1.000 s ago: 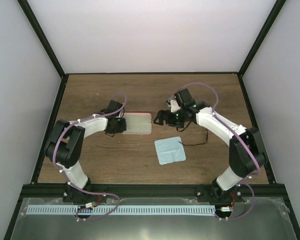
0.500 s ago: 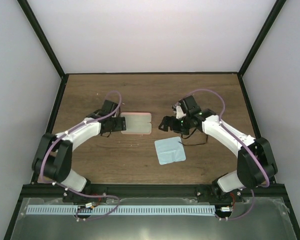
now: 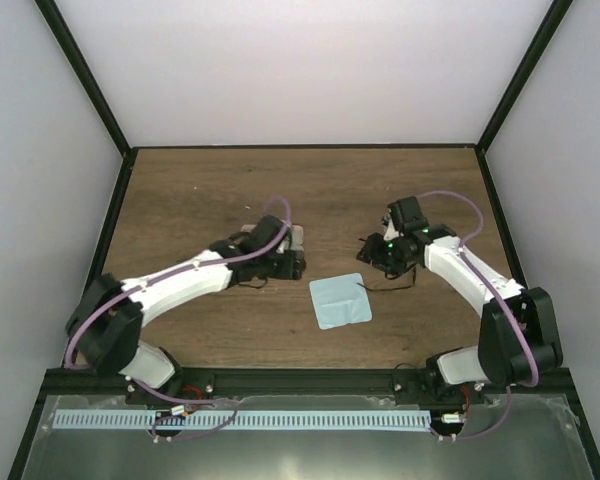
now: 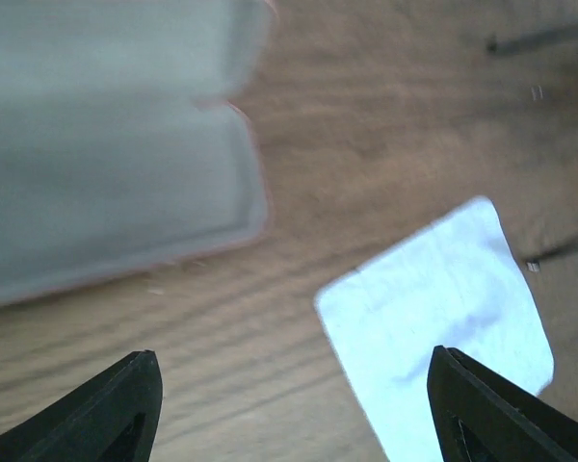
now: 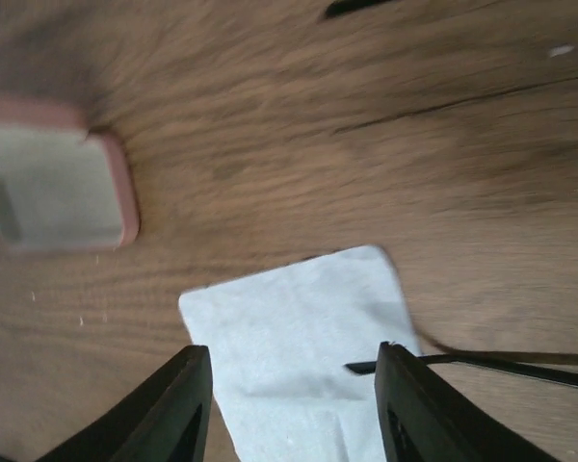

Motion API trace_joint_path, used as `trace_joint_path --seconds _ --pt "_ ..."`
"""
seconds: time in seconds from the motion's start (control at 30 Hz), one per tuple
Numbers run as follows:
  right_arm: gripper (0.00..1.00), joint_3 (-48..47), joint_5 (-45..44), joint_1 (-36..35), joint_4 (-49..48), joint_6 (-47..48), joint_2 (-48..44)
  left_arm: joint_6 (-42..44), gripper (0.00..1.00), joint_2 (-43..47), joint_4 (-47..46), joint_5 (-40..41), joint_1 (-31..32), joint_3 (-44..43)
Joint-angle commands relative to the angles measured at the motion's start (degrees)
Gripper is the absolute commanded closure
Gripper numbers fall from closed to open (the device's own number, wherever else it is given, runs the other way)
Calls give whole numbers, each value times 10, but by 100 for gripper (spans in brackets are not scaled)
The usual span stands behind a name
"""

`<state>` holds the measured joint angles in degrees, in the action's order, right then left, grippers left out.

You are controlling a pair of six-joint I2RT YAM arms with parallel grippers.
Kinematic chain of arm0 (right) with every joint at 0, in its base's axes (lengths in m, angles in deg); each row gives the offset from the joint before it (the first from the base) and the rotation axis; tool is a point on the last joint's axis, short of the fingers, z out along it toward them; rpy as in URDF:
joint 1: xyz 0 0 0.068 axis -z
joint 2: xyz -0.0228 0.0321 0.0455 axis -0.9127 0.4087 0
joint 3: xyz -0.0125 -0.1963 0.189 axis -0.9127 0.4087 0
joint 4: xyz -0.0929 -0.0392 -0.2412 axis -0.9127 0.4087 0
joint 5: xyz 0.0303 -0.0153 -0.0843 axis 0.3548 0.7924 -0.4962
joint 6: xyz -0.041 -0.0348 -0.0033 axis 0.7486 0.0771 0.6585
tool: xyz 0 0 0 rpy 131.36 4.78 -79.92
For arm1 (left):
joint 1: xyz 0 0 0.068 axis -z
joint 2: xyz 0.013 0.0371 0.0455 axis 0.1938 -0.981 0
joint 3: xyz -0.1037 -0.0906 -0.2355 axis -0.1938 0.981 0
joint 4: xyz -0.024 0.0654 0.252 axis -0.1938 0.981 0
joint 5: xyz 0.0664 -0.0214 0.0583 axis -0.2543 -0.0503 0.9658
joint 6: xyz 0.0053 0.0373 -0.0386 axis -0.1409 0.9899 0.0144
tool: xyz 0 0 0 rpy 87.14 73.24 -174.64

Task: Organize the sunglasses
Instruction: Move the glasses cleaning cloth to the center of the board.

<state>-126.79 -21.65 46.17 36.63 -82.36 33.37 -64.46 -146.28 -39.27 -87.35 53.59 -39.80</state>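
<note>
Hovering spread behind and to the right of the cloth [image 5: 289,322], the right claw [image 5: 289,404] seems aimed at the sunglasses [image 5: 501,366] (only the two thin temples show); the left claw [image 4: 289,414], also released, hangs by the opened case [image 4: 106,144].

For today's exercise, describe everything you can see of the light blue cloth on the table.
The cloth is a light blue, roughly square piece of thin, soft-looking fabric with faint creases. It lies flat and unfolded on the wooden table, turned slightly askew, near the front middle. Nothing grips it. The pink case lies apart from it. In the right wrist view a thin black wire, seemingly a sunglasses temple, reaches its right edge, and the tip appears to overlap the fabric.
</note>
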Motion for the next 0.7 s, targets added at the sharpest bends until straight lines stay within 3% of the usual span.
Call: trace_joint_path --seconds 0.0,0.27,0.4,0.67 --pt "55 -18 -10 65 30 -3 8 -30 24 -73 -20 -25 67 -33" --pt "57 -22 -22 155 39 21 59 -40 24 -168 -58 -81 145 -60" --pt "57 -30 -25 165 41 30 49 -47 25 -188 -73 -95 159 -54" --pt "56 -11 3 165 23 34 27 -43 37 -212 -97 -147 163 -60"
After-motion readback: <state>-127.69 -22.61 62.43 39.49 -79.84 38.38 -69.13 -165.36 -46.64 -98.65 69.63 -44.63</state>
